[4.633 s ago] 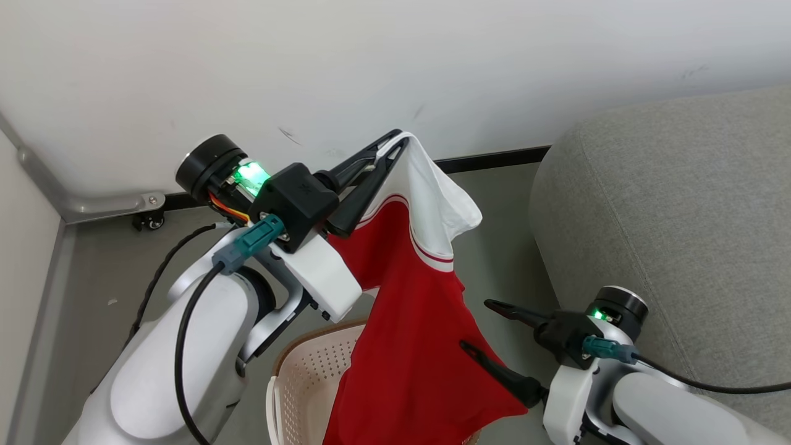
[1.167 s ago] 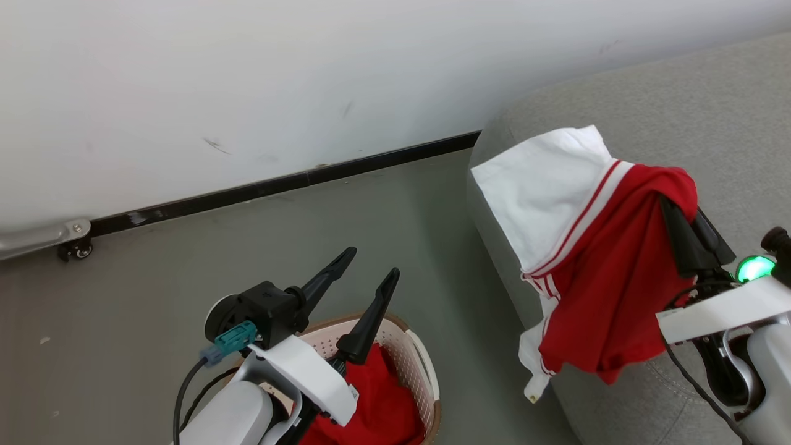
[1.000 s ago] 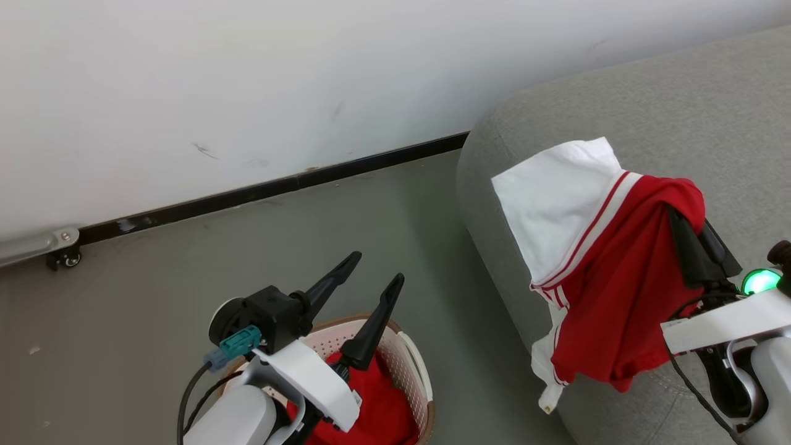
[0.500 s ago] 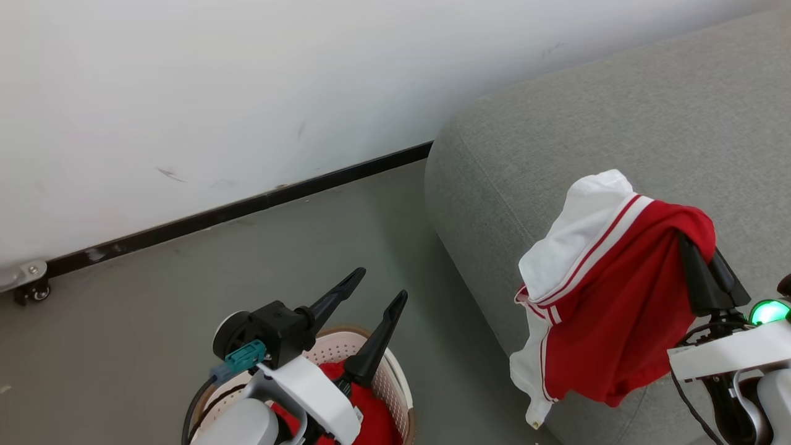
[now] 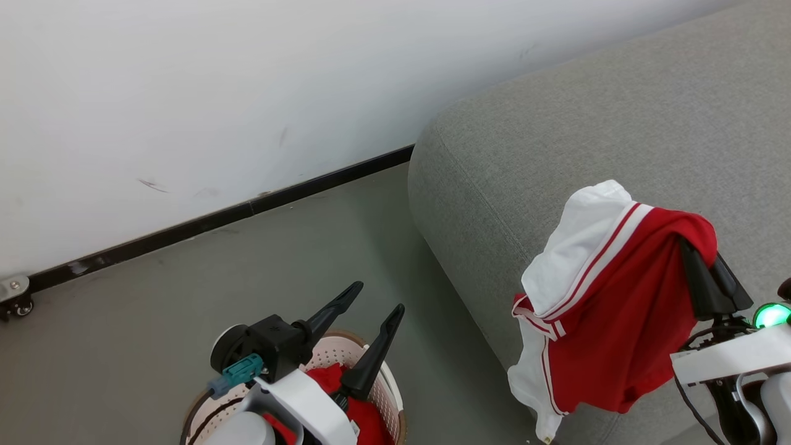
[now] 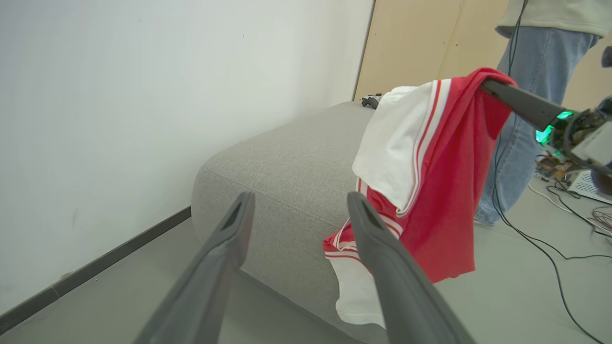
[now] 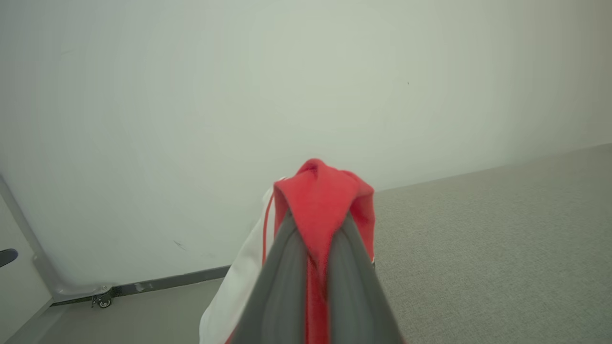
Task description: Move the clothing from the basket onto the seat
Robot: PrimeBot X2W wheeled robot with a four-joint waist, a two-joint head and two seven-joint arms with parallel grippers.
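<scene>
Grey floor (image 5: 278, 266), bounded on the far side by white wall (image 5: 185, 93) with dark skirting strip (image 5: 247, 209). On the right, the seat (image 5: 556, 136): grey woven upholstery, rounded corner toward the wall. At near left, standing on the floor, the basket (image 5: 334, 357): perforated cream wall, brown rim. Contents: one red garment (image 5: 322, 376), bunched, partly hidden behind the left arm. Above the basket, left gripper (image 5: 379, 296): fingers spread wide, nothing between them, pointing toward the far right. At near right, right gripper (image 5: 689, 250): clamped tight on a fold of the second garment (image 5: 612, 321), red body with white panel and thin stripes. Hanging from that grip over the seat's near left edge, white hem lowest, down the seat's side; contact with the upholstery not determinable. In the left wrist view, beyond the seat: legs of a person (image 6: 526, 95) in blue jeans, plus cables (image 6: 554, 239) on the floor.
</scene>
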